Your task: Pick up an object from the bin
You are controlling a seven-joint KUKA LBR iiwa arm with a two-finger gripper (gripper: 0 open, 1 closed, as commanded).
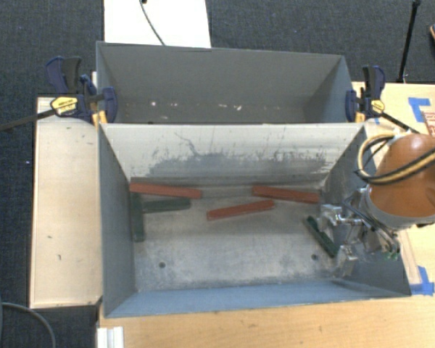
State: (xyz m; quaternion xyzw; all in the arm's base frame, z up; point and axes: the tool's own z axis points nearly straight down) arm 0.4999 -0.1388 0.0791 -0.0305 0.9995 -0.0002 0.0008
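Hand point(342, 246) low in the bin's point(119, 209) lower-right corner — spread or pressed together, cannot tell.
Dark green stick point(317, 233) lies just beside it, near the sloped wall — likely risk: hand scrapes the wall, stick skids away.

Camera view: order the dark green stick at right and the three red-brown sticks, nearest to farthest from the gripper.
From the gripper:
1. dark green stick, right side, beside it.
2. right red-brown stick, back right.
3. middle red-brown stick, centre.
4. left red-brown stick, back left.
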